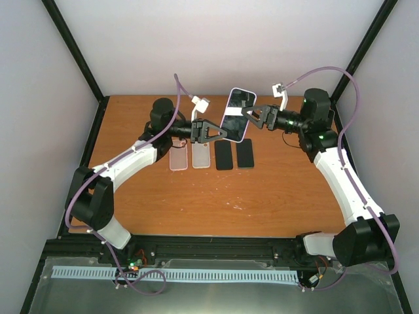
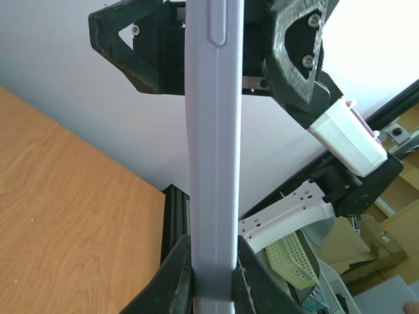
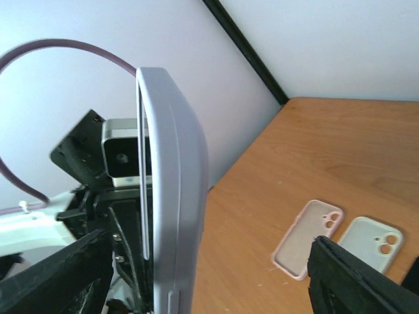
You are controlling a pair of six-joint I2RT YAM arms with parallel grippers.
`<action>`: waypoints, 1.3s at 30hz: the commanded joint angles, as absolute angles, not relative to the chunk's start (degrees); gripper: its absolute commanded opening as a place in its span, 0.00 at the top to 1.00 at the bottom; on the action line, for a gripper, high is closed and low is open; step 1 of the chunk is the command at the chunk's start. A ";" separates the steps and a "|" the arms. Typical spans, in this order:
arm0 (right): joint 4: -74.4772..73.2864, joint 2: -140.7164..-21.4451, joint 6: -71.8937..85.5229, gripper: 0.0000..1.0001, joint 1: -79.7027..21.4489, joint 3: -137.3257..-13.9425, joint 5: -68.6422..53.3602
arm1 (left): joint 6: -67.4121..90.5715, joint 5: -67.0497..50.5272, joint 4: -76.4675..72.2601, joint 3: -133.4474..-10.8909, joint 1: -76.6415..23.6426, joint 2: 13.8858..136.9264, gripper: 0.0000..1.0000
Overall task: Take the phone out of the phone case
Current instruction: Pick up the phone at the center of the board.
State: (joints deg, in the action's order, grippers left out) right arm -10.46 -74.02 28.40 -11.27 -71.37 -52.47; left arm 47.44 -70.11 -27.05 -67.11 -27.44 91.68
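The phone [image 1: 237,112], screen toward the camera, stands upright in the air inside a lilac phone case [image 1: 231,138]. My left gripper [image 1: 219,133] is shut on the case's lower left edge. In the left wrist view the case edge [image 2: 213,163] rises between the two black fingers [image 2: 171,278], which press on both sides of it. My right gripper [image 1: 252,116] is open at the case's right side. The right wrist view shows the case edge [image 3: 173,196] close to the left finger [image 3: 59,275], with the other finger [image 3: 360,281] far off it.
On the table below lie a pink empty case [image 1: 179,157], a pale empty case [image 1: 201,156] and two black phones [image 1: 224,155] [image 1: 245,154] in a row. Black frame posts and white walls enclose the wooden table [image 1: 216,196].
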 commanded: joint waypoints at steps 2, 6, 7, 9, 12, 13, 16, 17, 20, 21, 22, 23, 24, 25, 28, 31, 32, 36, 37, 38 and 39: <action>-1.70 -72.86 35.58 0.26 -11.23 -69.96 -58.40 | 48.98 -72.24 -33.56 -67.26 -27.75 89.15 0.99; 1.13 -73.32 38.89 0.36 -11.84 -69.10 -58.61 | 48.27 -71.97 -32.69 -67.68 -28.33 89.46 0.99; 1.28 -73.44 39.19 0.40 -12.08 -69.08 -58.37 | 47.80 -71.79 -31.95 -68.01 -28.49 89.66 0.99; 1.47 -73.53 39.49 0.45 -12.29 -68.99 -58.20 | 46.63 -71.30 -30.18 -68.65 -28.64 89.91 0.99; 1.33 -73.50 39.72 0.54 -12.39 -68.88 -57.81 | 45.64 -70.70 -28.69 -68.86 -28.65 90.11 0.99; 1.18 -73.41 39.76 0.56 -12.34 -68.88 -57.57 | 45.28 -70.55 -28.24 -68.90 -28.65 90.20 0.99; 0.74 -73.24 39.86 0.63 -12.31 -68.90 -57.04 | 44.67 -70.19 -27.57 -68.97 -28.67 90.27 0.99; 0.67 -73.22 39.96 0.66 -12.34 -68.83 -56.89 | 44.27 -70.10 -27.08 -69.12 -28.64 90.29 0.99; 1.01 -73.04 40.45 0.74 -12.29 -68.63 -56.86 | 43.38 -69.92 -25.83 -69.57 -28.65 90.15 0.99; 1.12 -73.04 40.65 0.77 -12.28 -68.61 -56.86 | 42.86 -69.88 -25.17 -69.74 -28.65 90.11 0.99; 1.21 -72.99 40.75 0.79 -12.22 -68.64 -56.93 | 42.41 -69.87 -24.66 -69.86 -28.65 90.07 0.98; 1.53 -72.95 41.01 0.82 -12.26 -68.60 -57.14 | 42.17 -69.87 -24.32 -69.95 -28.65 90.00 0.98; 1.91 -72.95 41.39 0.84 -12.28 -68.56 -57.44 | 41.99 -69.95 -24.11 -69.96 -28.65 89.89 0.96; 2.19 -72.95 41.64 0.87 -12.27 -68.48 -57.53 | 41.79 -70.03 -23.81 -70.04 -28.60 89.85 0.95; 2.41 -72.84 41.75 0.94 -12.17 -68.47 -57.88 | 40.88 -70.31 -22.47 -70.33 -28.51 89.61 0.90; 2.99 -72.62 42.21 0.97 -11.87 -68.46 -58.56 | 38.81 -70.75 -19.91 -70.71 -27.86 89.14 0.82; 3.36 -72.48 42.54 0.97 -11.72 -68.36 -58.86 | 38.46 -70.94 -19.73 -70.44 -27.50 88.83 0.80; 7.37 -72.12 45.52 0.97 -11.29 -67.67 -61.01 | 36.38 -71.94 -18.03 -69.97 -26.73 87.52 0.70; 8.39 -72.03 46.24 0.97 -11.33 -67.39 -61.47 | 35.73 -72.13 -17.34 -70.00 -26.72 87.36 0.68; 9.55 -72.04 47.03 0.97 -11.34 -67.12 -61.85 | 35.27 -72.15 -16.79 -69.92 -26.72 87.23 0.67; 10.42 -72.07 47.74 0.97 -11.32 -66.96 -62.21 | 34.96 -72.19 -16.55 -69.77 -26.72 87.11 0.66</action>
State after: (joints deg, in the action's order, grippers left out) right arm 2.92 -74.00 43.75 -11.60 -67.24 -59.42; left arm 39.35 -71.22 -18.65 -67.90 -27.11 89.56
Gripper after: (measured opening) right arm 0.131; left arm 0.326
